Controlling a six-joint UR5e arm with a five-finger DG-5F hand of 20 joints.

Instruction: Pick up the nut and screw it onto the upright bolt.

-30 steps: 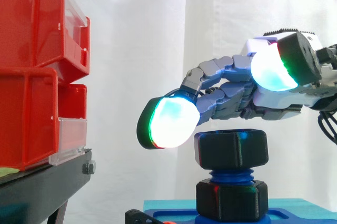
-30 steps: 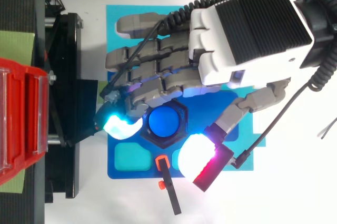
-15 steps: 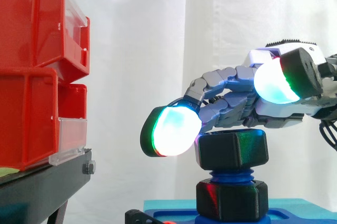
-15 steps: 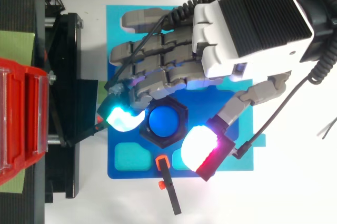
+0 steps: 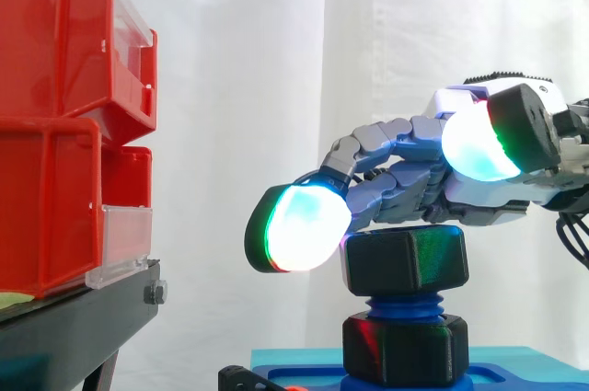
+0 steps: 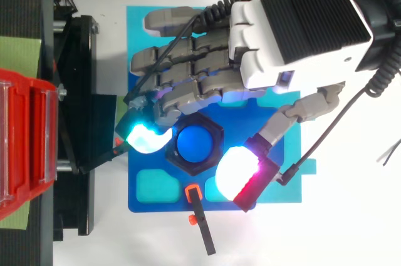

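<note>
While the nut sits as it did a second ago, on top of the blue bolt with thread showing beneath it, the hand has sunk slightly. That brings one glowing fingertip down beside the nut's left face. The fingers are loosely spread and grip nothing; the thumb rides higher than the nut. Over the last half second the hand barely moved. It looks to be resetting for another turn: the nut is started but not yet run down.
</note>
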